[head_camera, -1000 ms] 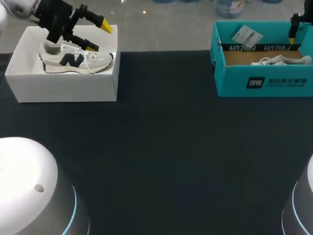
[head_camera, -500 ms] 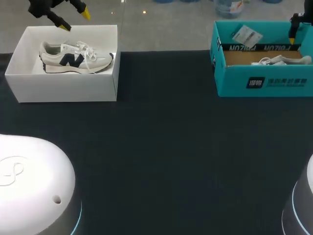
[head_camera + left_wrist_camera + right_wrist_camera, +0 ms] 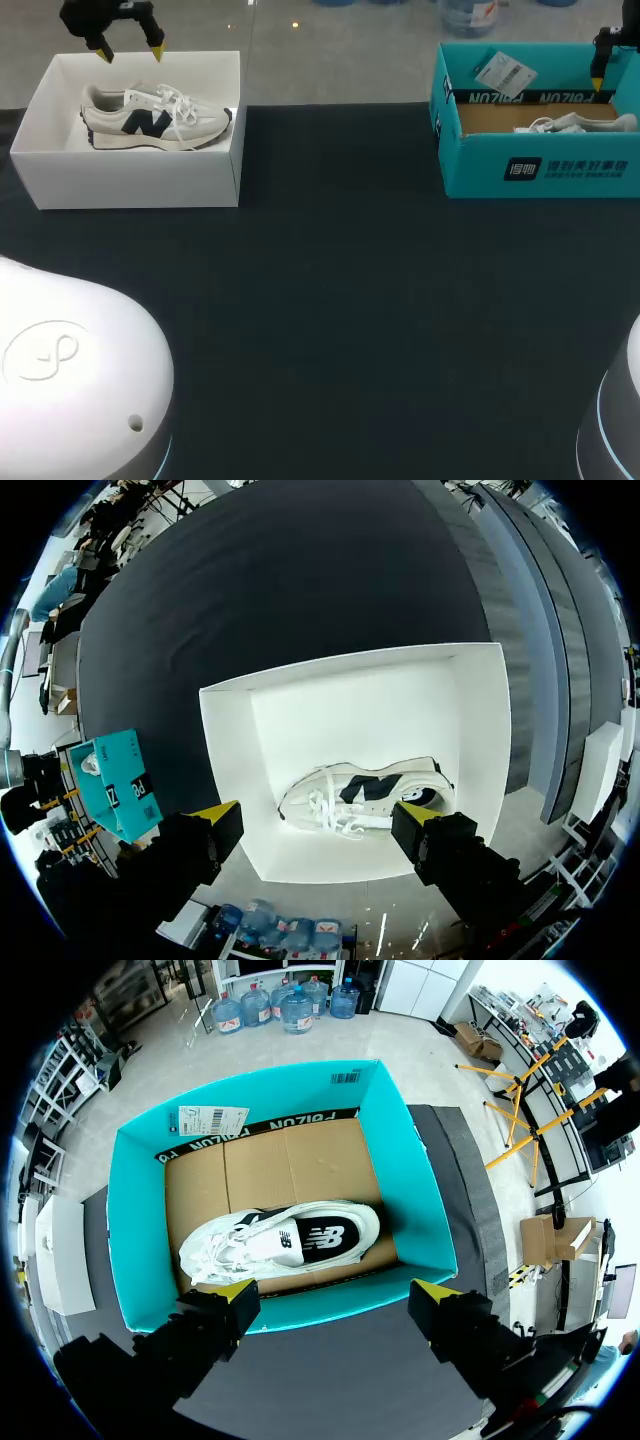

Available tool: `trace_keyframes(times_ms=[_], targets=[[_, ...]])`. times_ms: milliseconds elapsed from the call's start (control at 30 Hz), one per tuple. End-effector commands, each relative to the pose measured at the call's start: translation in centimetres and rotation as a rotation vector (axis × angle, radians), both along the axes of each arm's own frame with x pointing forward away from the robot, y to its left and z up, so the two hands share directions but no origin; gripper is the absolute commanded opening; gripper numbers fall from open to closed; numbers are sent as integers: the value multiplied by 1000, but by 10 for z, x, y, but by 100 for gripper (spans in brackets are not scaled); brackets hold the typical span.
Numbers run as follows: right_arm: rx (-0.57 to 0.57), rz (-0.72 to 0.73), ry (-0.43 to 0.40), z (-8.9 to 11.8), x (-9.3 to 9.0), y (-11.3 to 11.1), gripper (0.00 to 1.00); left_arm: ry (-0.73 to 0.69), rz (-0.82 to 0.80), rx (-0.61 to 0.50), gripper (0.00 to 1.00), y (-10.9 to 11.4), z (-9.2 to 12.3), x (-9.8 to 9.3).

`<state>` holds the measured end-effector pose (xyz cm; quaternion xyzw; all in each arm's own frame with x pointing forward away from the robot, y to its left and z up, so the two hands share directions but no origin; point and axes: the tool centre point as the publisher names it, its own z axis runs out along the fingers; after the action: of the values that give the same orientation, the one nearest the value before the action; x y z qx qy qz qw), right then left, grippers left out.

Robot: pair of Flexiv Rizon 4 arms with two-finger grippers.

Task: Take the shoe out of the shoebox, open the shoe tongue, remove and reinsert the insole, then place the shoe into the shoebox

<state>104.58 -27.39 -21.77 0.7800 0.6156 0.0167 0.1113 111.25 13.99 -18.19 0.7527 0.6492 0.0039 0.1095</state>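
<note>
A white shoe with navy markings (image 3: pixel 155 117) stands on its sole inside the white box (image 3: pixel 130 180) at the table's back left. My left gripper (image 3: pixel 130 48) hangs open above the box's far wall, with nothing between its yellow tips. In the left wrist view the shoe (image 3: pixel 365 795) lies below the open left gripper (image 3: pixel 318 816). A second white shoe (image 3: pixel 575 123) lies in the teal shoebox (image 3: pixel 540 165) at the back right. My right gripper (image 3: pixel 336 1292) hovers open above that shoe (image 3: pixel 280 1240), over the near wall of the teal shoebox (image 3: pixel 135 1250).
A white paper tag (image 3: pixel 503 72) leans on the teal box's back wall. The dark table top (image 3: pixel 340 300) stretches between the two boxes. My arms' rounded bases stand at the near left (image 3: pixel 70 380) and near right (image 3: pixel 615 420).
My left gripper has come down a little toward the shoe in the white box, moved back and left, and turned its tips downward. The shoe stayed in place. The right arm has not moved.
</note>
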Motion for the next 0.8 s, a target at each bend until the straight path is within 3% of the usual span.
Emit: trace_keyframes(times_ms=[33, 333, 800], targets=[[0, -1, -1, 0, 0, 0, 100, -1, 9, 49, 100, -4, 2, 2], [0, -1, -1, 0, 0, 0, 100, 40, 7, 10, 100, -13, -1, -5], [0, -1, -1, 0, 0, 0, 100, 49, 65, 174, 100, 53, -36, 62]])
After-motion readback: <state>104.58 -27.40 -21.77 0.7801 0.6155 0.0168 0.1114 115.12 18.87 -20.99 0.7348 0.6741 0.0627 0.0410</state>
